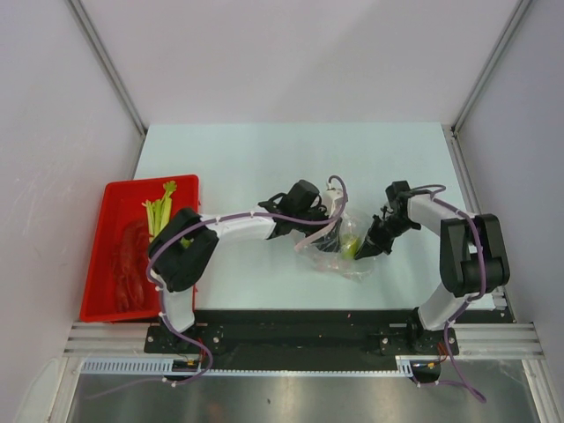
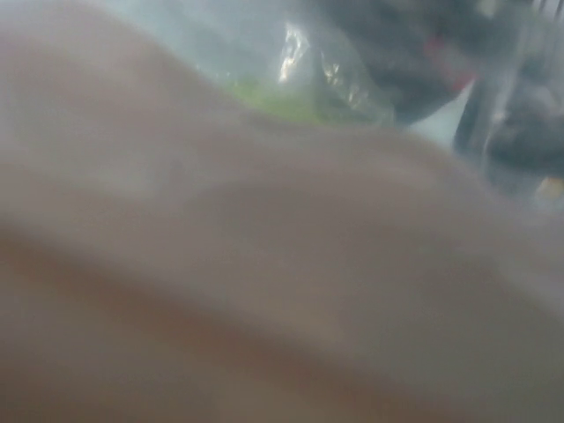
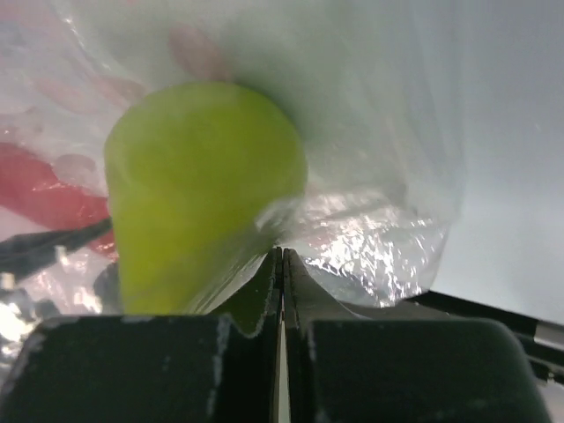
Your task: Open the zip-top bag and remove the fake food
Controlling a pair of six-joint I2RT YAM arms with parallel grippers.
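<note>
The zip-top bag (image 1: 359,264) lies crumpled at mid-table between my two arms, its pink strip curling on the left. A yellow-green pear (image 1: 350,248) sits inside it, and in the right wrist view that pear (image 3: 198,176) shows large behind the clear film (image 3: 388,238). My right gripper (image 3: 282,254) is shut, pinching the bag's plastic at its tips, at the bag's right side (image 1: 367,249). My left gripper (image 1: 328,236) is at the bag's left, by its mouth. A blurred pinkish surface fills the left wrist view and hides the jaws; only some film (image 2: 335,79) and green (image 2: 273,97) show.
A red tray (image 1: 101,304) stands at the table's left edge. It holds a red lobster (image 1: 132,260) and a pale stalk vegetable with green leaves (image 1: 159,211). The arm bases and a black rail run along the near edge.
</note>
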